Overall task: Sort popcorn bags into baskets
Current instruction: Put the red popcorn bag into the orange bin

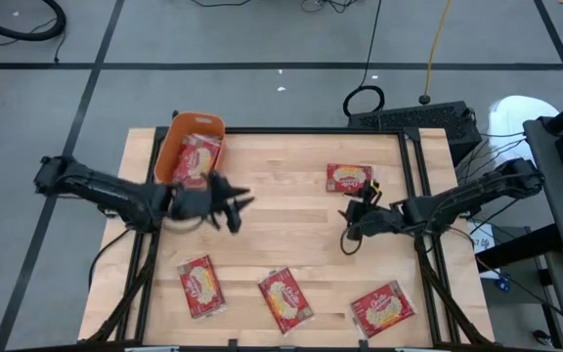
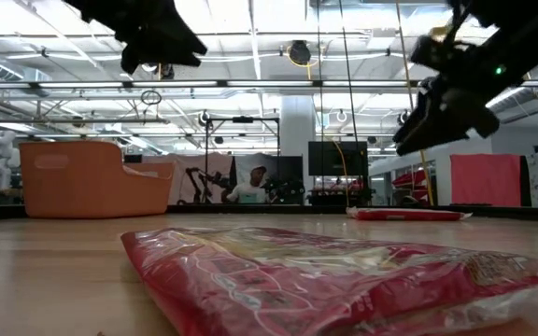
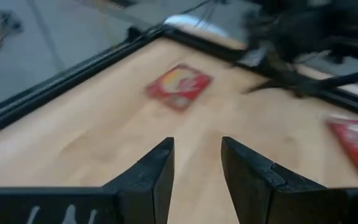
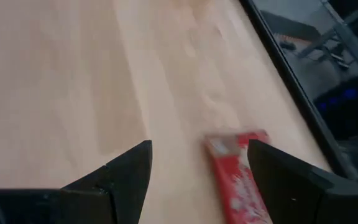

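Wood table (image 1: pixel 291 244) in an open lab bay: three popcorn bags (image 1: pixel 284 298) lie along the near edge, one (image 1: pixel 349 178) sits toward the far right, and others fill the orange basket (image 1: pixel 178 133) at the far-left corner. My right gripper (image 1: pixel 356 219) hovers mid-right, jaws wide and empty; that far bag lies just beyond it, long axis across the table, so I'm the nearer arm. My left gripper (image 1: pixel 235 202) hangs beside the basket, half-open, holding nothing.

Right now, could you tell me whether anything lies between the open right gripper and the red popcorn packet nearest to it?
Nothing visible does. The right gripper hangs open above bare wooden table, and the red popcorn packet lies flat just beyond it, uncovered.
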Robot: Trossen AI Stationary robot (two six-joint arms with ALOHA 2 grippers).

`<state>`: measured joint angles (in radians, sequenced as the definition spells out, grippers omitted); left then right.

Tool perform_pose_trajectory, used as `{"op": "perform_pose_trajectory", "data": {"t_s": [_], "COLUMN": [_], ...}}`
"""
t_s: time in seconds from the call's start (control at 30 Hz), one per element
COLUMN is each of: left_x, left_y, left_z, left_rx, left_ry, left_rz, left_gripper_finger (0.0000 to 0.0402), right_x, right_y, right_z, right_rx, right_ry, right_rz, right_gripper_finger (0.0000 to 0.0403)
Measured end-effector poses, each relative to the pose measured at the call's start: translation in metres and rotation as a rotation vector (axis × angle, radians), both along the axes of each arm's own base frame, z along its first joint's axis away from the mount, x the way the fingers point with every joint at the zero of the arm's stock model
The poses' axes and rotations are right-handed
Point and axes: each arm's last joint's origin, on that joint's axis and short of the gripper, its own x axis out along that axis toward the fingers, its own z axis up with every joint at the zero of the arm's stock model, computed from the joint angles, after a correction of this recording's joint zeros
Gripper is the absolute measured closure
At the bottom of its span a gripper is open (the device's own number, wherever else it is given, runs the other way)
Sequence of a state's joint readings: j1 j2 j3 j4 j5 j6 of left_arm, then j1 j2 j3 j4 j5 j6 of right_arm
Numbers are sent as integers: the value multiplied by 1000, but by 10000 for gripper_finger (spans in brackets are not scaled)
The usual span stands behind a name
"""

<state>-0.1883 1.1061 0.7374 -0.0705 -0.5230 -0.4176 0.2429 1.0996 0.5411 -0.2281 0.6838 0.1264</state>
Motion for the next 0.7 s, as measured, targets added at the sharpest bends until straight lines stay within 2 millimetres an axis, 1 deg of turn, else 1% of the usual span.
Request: {"op": "perform_pose_trajectory", "data": {"t_s": [0.13, 0.2, 0.3, 0.47, 0.57, 0.7], "left_x": [7, 12, 20, 36, 44, 51], "left_y": [-36, -50, -66, -82, -86, -89], "left_z": [-18, -24, -36, -55, -67, -80], "left_rx": [43, 53, 62, 63, 52, 33], "left_ry": [-55, -77, -98, -131, -142, -156], "left_rz": [-28, -13, -18, -44, -42, -37], "left_gripper_finger": [266, 266, 266, 266, 266, 266], "right_x": [0, 1, 2, 0, 1, 3], "right_y": [-15, -25, -40, -63, -71, -81], "right_z": [-2, -2, -4, -11, -19, -31], "right_rx": [-67, -46, 13, 65, 101, 136], "right_ry": [84, 115, 136, 205, 260, 327], "right_rz": [2, 13, 8, -11, 18, 24], "right_gripper_finger": [147, 147, 147, 147, 151, 168]}}
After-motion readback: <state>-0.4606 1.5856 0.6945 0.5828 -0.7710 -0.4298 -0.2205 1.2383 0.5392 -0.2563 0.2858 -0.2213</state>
